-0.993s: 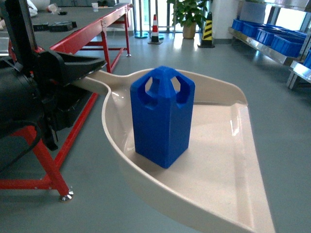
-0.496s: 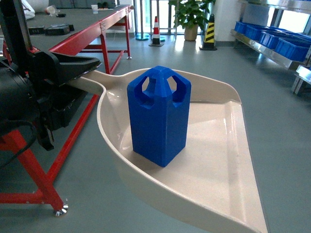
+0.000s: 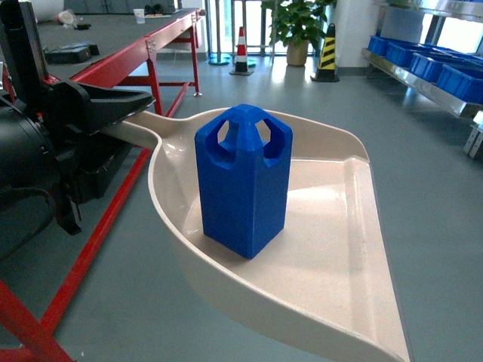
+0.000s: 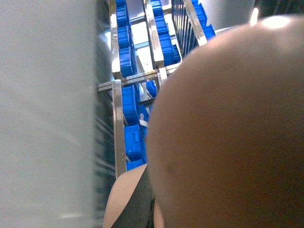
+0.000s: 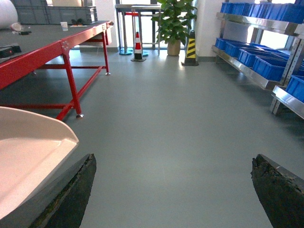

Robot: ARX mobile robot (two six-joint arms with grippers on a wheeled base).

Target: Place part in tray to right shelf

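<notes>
part upright in tray | left end effector clamps tray handle | right end effector wide, empty | right shelf well off, delivery pending

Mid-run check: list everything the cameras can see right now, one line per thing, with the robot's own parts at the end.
Bright-blue plastic block with looped top: one, blue, upright inside the scoop.
Cream-beige dustpan-shaped plastic scoop: one, cream, held above the floor at centre.
Red metal-framed workbench: one, red frame with dark top, left.
Brushed-steel rack: one, silver, right wall.
Large blue crates: several, blue, on the rack.
Potted plant: one, green, far back.
Red-and-white traffic cone: one, far back.
Yellow-black striped cone: one, beside the plant.
Left gripper: black, jaws clamped on the scoop's handle.
Right gripper: black, jaws apart, empty.
</notes>
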